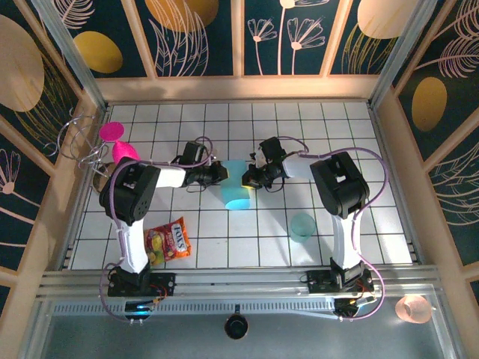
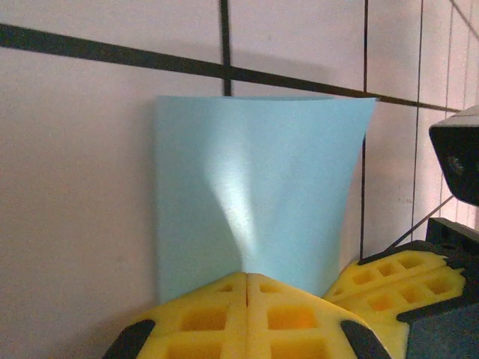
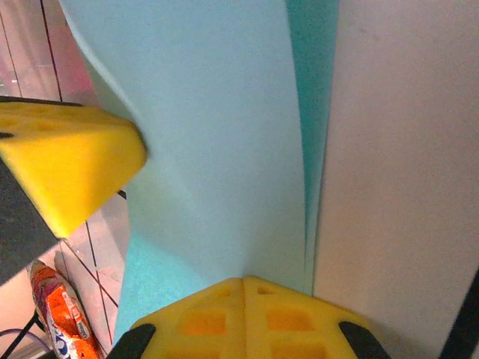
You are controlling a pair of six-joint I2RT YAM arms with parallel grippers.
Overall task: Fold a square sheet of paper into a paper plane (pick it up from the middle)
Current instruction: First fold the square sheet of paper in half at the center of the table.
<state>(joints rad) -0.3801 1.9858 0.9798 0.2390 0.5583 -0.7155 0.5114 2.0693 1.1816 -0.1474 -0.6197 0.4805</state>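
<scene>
The square sheet of paper (image 1: 236, 188) is light blue and lies bowed between my two grippers on the middle of the tiled table. My left gripper (image 1: 222, 174) is shut over the sheet. In the left wrist view the yellow tips (image 2: 247, 276) meet on the sheet (image 2: 254, 187), which fans out ahead. My right gripper (image 1: 246, 179) is shut on its right edge. In the right wrist view its tips (image 3: 243, 281) pinch the sheet (image 3: 217, 134), which curves with a second layer behind. Each wrist view also catches the other gripper's yellow fingers (image 2: 397, 271) (image 3: 67, 161). A paper plane is out of view.
A translucent teal cup (image 1: 302, 226) stands on the table near the right arm. A candy bag (image 1: 169, 241) lies near the left arm and also appears in the right wrist view (image 3: 63, 314). Pink things (image 1: 118, 142) sit at the far left. A peach cup (image 1: 413, 307) rests beyond the table's front rail.
</scene>
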